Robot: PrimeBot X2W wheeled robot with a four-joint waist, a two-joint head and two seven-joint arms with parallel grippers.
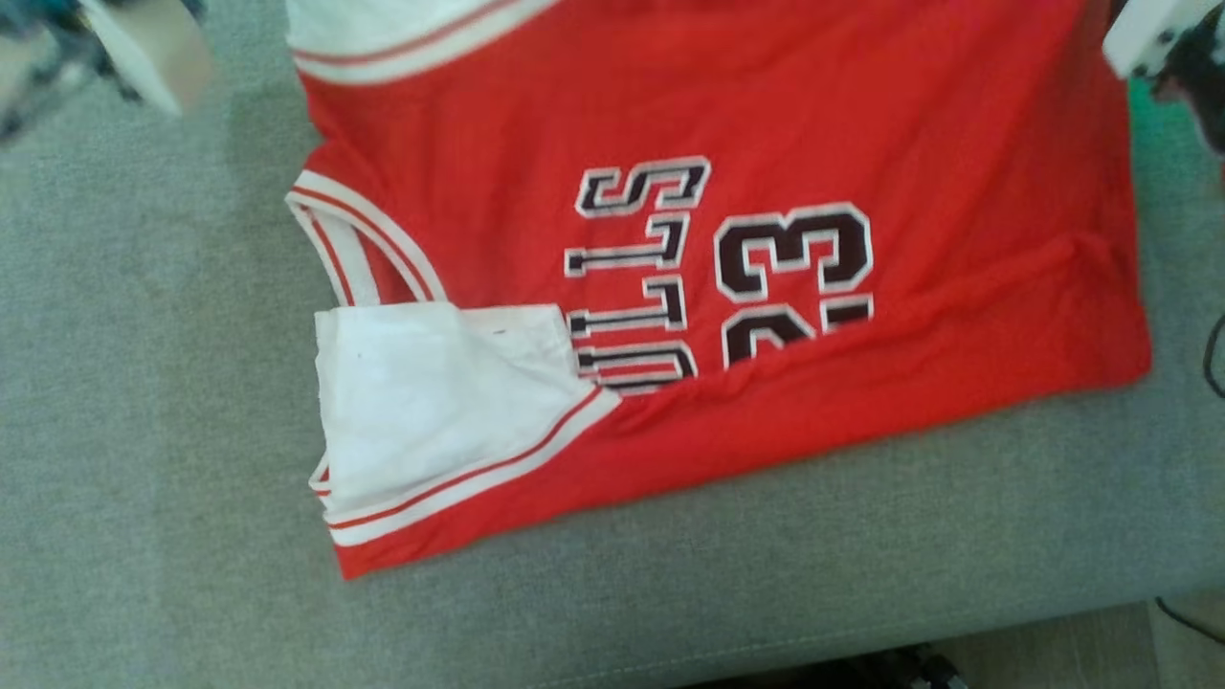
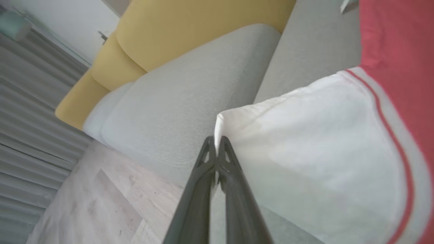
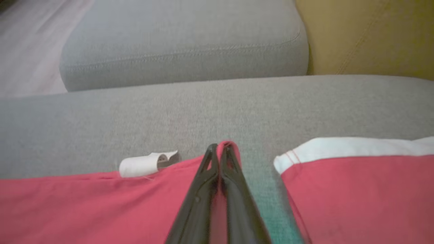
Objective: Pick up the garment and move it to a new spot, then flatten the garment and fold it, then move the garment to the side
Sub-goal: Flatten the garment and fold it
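A red basketball jersey [image 1: 861, 144] with white trim, black lettering and the number 23 lies spread on a grey sofa seat [image 1: 144, 402]. Its near edge is folded over, showing a white inner panel [image 1: 431, 411]. In the left wrist view my left gripper [image 2: 216, 139] is shut, pinching a corner of the jersey's white part [image 2: 305, 152]. In the right wrist view my right gripper [image 3: 220, 147] is shut on a raised peak of the red cloth [image 3: 84, 203]. Pale forearm parts show at the head view's top left [image 1: 144, 48] and top right [image 1: 1148, 33].
Yellow back cushions [image 3: 366, 34] stand behind the seat, and another grey cushion [image 2: 190, 95] adjoins it. Light wooden floor [image 2: 101, 203] lies beyond the sofa's edge. A white tag [image 3: 142, 164] sticks out by the red hem. A dark cable [image 1: 1213, 354] hangs at the right.
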